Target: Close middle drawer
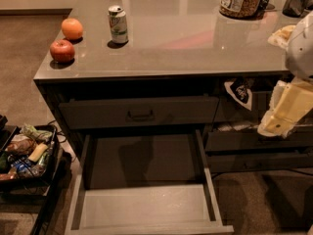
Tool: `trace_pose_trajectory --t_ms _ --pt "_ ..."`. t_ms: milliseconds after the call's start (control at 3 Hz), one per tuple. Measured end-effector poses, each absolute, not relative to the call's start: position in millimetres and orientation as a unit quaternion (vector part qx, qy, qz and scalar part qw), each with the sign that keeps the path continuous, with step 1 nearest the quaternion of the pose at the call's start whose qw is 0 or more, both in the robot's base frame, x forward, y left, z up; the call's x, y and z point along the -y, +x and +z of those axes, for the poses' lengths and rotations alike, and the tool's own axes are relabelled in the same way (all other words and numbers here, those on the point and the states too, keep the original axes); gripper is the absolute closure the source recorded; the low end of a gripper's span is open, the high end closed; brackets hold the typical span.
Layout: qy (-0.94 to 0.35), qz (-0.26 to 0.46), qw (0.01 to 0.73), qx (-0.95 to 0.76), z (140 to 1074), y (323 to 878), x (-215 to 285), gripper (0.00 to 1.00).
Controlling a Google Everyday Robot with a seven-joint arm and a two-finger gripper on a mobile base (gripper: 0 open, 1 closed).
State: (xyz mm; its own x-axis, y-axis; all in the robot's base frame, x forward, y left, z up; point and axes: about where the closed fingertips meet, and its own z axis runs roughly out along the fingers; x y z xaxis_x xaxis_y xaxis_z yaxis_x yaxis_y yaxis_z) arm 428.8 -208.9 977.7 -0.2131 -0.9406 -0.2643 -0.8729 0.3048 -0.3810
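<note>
1. The robot's arm shows at the right edge of the frame, a bit above the middle.
2. Its top part is white and round, like a big smooth ball.
3. The edge of the frame cuts the arm off, so only a small piece of it shows.
4. Under the white part is the gripper, at the right side of the frame, near the middle height.
5. The gripper looks pale yellow and blocky.
6. It leans over, with its low end pointing down and to the left.
</note>
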Motion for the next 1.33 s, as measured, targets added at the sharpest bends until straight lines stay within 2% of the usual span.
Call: trace_pose_trajectory --t_ms 333,667,1333 --pt "-0.568 -0.069 0.257 -0.779 961.5 408.1 215.0 0.00" --pt "-0.536 -0.033 0.290 -0.792 897.9 386.9 248.5 0.00" --pt "-0.543 -0.014 0.306 -0.782 894.9 385.6 252.1 0.00"
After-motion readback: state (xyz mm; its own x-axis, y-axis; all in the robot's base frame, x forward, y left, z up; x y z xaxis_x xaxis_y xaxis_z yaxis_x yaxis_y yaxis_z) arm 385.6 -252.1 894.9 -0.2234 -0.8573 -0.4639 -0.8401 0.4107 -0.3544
